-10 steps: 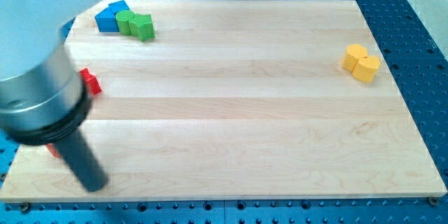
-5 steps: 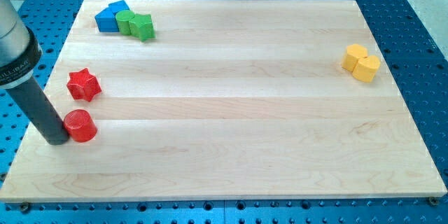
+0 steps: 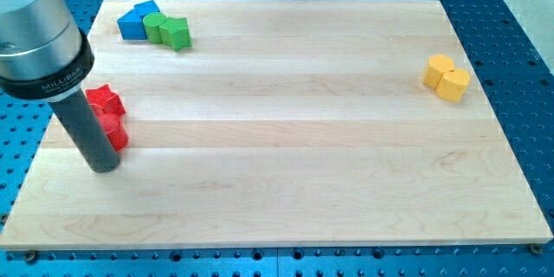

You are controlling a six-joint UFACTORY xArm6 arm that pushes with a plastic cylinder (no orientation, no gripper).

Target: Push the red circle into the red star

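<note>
The red star (image 3: pixel 106 99) lies near the board's left edge. The red circle (image 3: pixel 116 131) sits just below it, touching or almost touching it, and is partly hidden by my rod. My tip (image 3: pixel 105 167) rests on the board just below and slightly left of the red circle, against its lower side.
Two blue blocks (image 3: pixel 135 20) and two green blocks (image 3: pixel 168 30) are clustered at the top left. Two yellow blocks (image 3: pixel 446 77) sit together at the right. The wooden board (image 3: pixel 294 138) lies on a blue perforated table.
My tip moved right from the circle's left side to below it. The red circle slid up toward the red star and now sits against it.
</note>
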